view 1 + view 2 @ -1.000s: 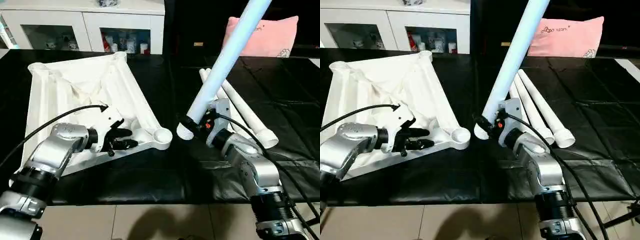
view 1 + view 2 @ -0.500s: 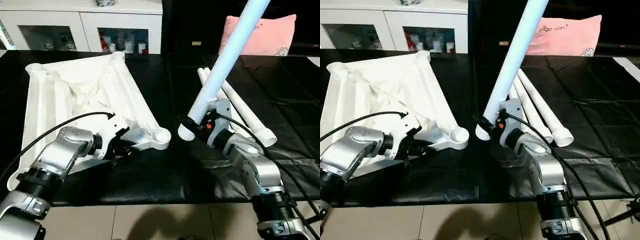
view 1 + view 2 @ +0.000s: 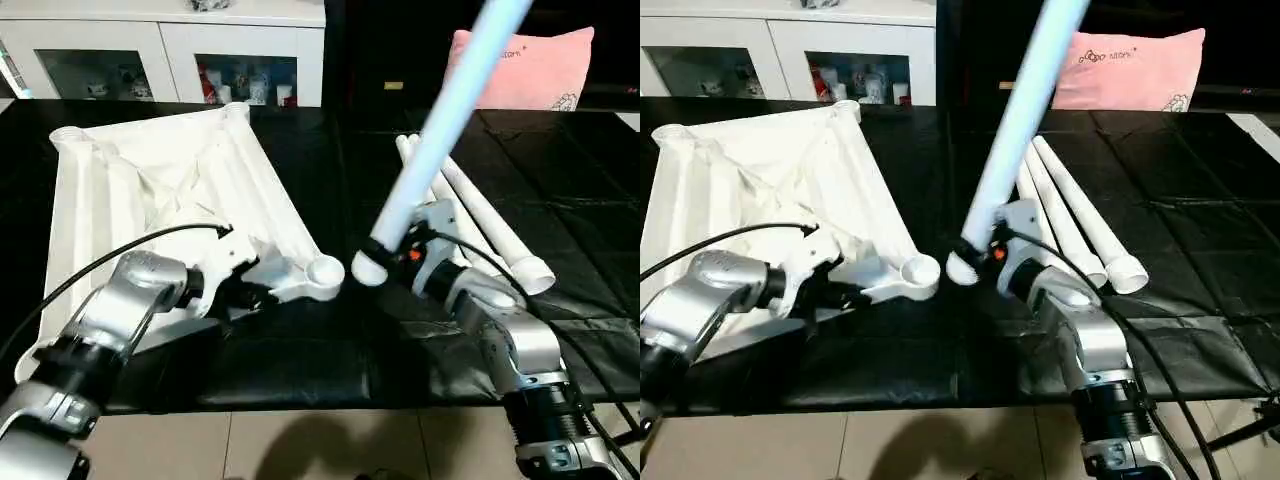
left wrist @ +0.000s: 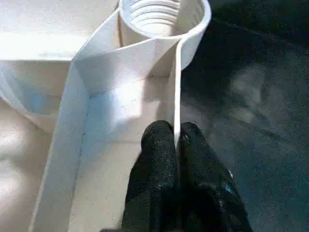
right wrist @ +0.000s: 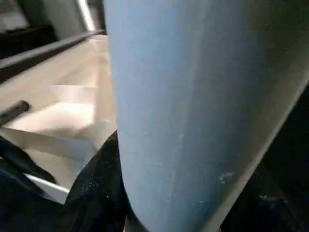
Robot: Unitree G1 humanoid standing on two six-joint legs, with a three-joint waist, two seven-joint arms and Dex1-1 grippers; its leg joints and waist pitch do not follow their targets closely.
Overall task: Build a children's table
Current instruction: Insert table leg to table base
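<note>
The children's table top [image 3: 170, 190] lies upside down on the black-covered counter [image 3: 330, 350], on the robot's left side, its ribbed underside facing up and a round socket at each corner that can be seen. The nearest corner socket [image 3: 324, 271] points toward the middle of the counter, its threaded inside visible in the left wrist view. The left hand [image 4: 176, 145] is closed on the thin raised rim [image 4: 176, 92] of the top just behind that socket, one black finger on each side of the rim. The right hand [image 3: 983, 252] grips one tube leg [image 3: 440, 130] near its lower end; the leg slants up and away, its upper end leaving the picture at the top, and its lower open end [image 3: 366, 268] hangs just beside the near socket, not yet in it. Three more legs [image 3: 1080, 220] lie side by side on the counter behind the right hand. At the back stand a white cabinet with glass doors [image 3: 170, 60] and a pink pillow [image 3: 535, 70].
</note>
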